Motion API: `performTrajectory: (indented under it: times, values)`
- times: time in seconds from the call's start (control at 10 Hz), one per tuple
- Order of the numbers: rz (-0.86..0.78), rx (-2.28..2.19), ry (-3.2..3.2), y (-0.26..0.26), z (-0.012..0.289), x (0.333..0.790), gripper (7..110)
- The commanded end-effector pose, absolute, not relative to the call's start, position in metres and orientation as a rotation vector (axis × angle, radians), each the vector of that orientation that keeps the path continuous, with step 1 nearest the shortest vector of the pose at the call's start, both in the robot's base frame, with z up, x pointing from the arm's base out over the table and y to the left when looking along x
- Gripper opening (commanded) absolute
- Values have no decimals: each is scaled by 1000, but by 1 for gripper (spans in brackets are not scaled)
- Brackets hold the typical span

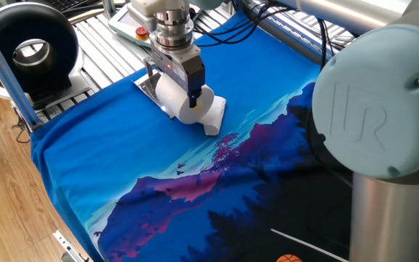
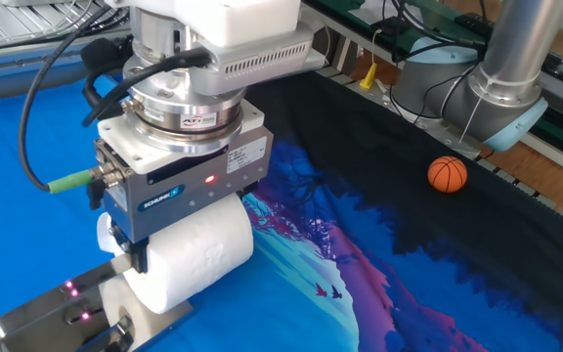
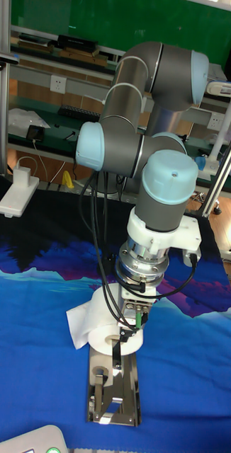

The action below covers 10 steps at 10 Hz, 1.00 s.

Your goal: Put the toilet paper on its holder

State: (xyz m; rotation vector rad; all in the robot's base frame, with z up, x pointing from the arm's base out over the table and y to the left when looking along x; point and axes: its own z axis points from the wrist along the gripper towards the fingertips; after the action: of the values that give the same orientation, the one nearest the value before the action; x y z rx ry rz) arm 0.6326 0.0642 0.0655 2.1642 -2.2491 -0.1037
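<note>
- Even, bright room light is falling from overhead, casting only soft shadows.
- The shiny silver metal holder plate [image 3: 114, 396] is catching glare.
</note>
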Motion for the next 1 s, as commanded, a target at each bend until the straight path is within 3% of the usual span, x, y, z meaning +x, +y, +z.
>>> performTrajectory:
  times: [0.0,0.9]
  values:
    - [-109,2159,-2281,66,66,638,7]
    - [-124,2120,-2294,62,66,639,7]
